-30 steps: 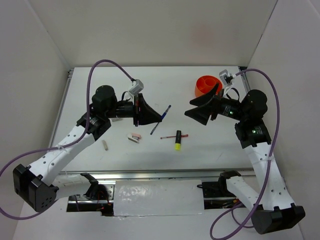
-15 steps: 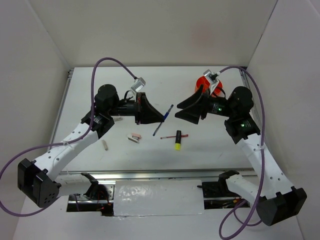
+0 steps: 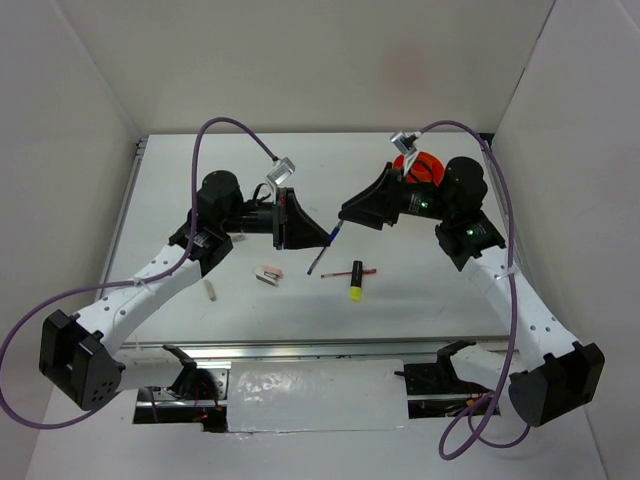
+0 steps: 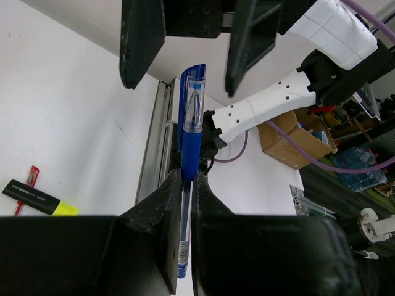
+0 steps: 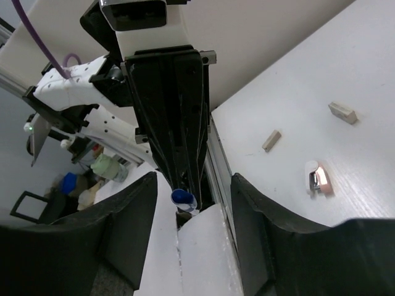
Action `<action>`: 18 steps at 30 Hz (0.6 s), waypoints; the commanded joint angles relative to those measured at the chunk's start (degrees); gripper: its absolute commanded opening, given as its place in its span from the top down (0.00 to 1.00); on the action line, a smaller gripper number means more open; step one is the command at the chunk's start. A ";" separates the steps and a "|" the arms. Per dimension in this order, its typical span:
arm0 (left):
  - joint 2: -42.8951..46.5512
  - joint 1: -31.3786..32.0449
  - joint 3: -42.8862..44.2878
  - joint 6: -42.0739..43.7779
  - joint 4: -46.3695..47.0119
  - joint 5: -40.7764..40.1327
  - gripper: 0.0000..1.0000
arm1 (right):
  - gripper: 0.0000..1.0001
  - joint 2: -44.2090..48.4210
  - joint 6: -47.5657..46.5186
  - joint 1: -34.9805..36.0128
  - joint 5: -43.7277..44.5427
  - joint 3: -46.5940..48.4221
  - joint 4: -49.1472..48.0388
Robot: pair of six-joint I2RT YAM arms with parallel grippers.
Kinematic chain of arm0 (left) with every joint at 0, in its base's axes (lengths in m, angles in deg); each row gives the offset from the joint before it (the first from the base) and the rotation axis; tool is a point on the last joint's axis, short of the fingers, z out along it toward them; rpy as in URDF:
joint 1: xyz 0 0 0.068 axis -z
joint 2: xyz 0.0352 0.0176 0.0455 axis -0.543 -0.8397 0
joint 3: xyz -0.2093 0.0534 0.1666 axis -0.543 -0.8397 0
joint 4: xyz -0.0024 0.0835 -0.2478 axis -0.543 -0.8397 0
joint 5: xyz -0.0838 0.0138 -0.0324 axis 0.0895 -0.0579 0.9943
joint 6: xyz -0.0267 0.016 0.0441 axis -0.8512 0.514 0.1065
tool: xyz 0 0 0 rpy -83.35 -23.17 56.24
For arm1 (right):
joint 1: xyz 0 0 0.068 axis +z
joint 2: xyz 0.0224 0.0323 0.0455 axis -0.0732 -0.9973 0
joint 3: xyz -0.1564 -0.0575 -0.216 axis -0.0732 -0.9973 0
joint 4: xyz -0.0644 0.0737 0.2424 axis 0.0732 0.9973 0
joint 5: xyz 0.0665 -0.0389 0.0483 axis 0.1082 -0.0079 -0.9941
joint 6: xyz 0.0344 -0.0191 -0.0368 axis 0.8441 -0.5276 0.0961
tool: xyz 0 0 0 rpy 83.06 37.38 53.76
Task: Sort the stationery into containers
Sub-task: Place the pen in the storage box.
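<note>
Well left of the marker [image 3: 356,280], a beige block [image 3: 211,290] lies alone on the table [image 3: 430,300]. Nearer the marker on that same side sits the pink-and-white stapler [image 3: 268,273].

Up and left of the marker, the left gripper [image 3: 324,238] is clamped tight on a blue pen [image 4: 190,123]. It pinches the pen's clear barrel, and the blue end sticks out past the fingertips. The pen's other end slants down toward the marker's left, and I cannot tell whether it touches the table.

The marker lies flat with its yellow cap toward the arms' bases. A thin red pen [image 3: 340,273] crosses it, over or under I cannot tell.

Just above the marker, the right gripper [image 3: 346,214] meets the left one tip to tip. Its jaws are parted, one finger on each side of the blue pen's free end, with a gap showing on both sides.

Farther up and right of the marker, the orange tub [image 3: 424,166] stands partly hidden behind the right arm.
</note>
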 commanded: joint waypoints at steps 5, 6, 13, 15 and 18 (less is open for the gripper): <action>0.14 -0.19 -0.27 -0.22 3.12 0.48 1.00 | 0.49 -1.55 -0.73 1.76 -0.14 3.81 -1.23; 0.31 -0.19 -0.09 -0.22 3.30 0.39 1.00 | 0.46 -1.47 -0.91 1.76 -0.14 3.72 -0.97; -0.56 -0.19 0.44 -1.36 4.70 -0.58 1.00 | 0.39 -0.59 -0.30 1.76 -0.05 1.52 -0.70; -1.35 -0.11 0.79 -2.33 5.41 -0.84 1.00 | 0.45 -0.85 -0.91 1.94 -0.40 1.61 -0.18; -2.14 -0.19 1.31 -3.38 6.29 -1.28 1.00 | 0.52 -1.20 -2.66 2.55 -0.05 2.22 1.41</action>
